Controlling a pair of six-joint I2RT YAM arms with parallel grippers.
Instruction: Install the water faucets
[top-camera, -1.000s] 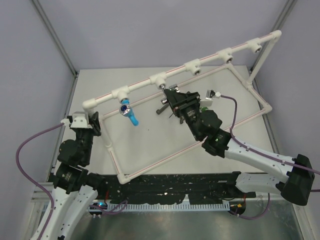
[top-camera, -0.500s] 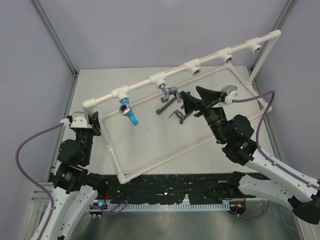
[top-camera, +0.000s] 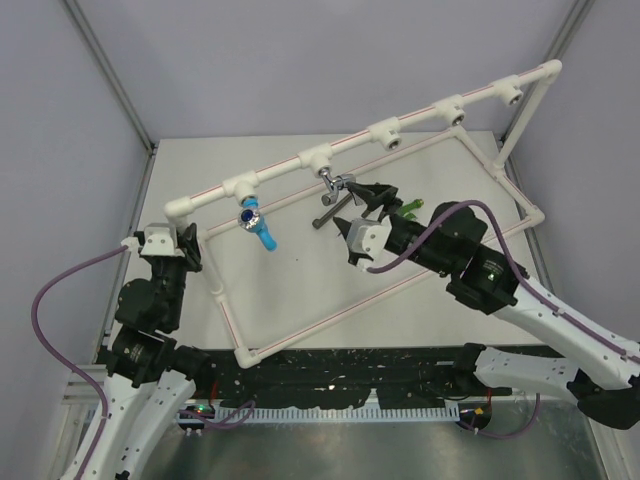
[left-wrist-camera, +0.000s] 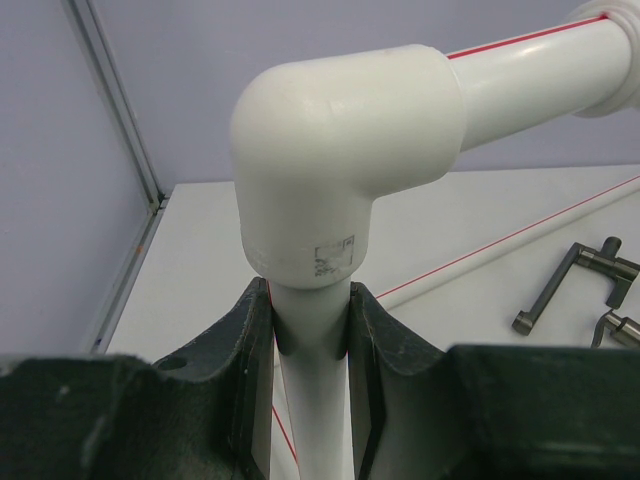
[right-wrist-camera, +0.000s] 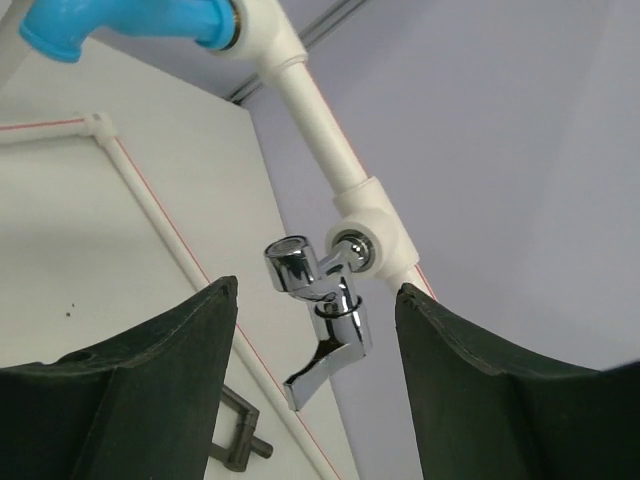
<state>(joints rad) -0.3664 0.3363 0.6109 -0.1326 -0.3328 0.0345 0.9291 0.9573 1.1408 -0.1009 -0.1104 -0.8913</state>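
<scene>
**Right arm back at the chrome tap, jaws wide**

Half a second ago the right gripper (right-wrist-camera: 315, 288) was swung off to the right of the chrome faucet (top-camera: 338, 183). Now we have it back with the wrist rolled over. Its fingers are spread either side of the tap and touch nothing.

The chrome faucet sits by its threaded end in a socket (right-wrist-camera: 372, 225) of the white pipe frame (left-wrist-camera: 340, 190). We read this as a wrist reset between turns: thread started, probably not tight yet. Next we close on the body and twist again.

The left gripper (left-wrist-camera: 310, 320) is clamped on the frame's corner post (left-wrist-camera: 312, 400), same as a second ago, so the frame is braced.

The blue faucet (top-camera: 256, 224) is already in the next socket along. The two dark faucets (left-wrist-camera: 558, 292) and the green one (top-camera: 410, 207) lie on the table (top-camera: 300, 285), not yet installed.
</scene>
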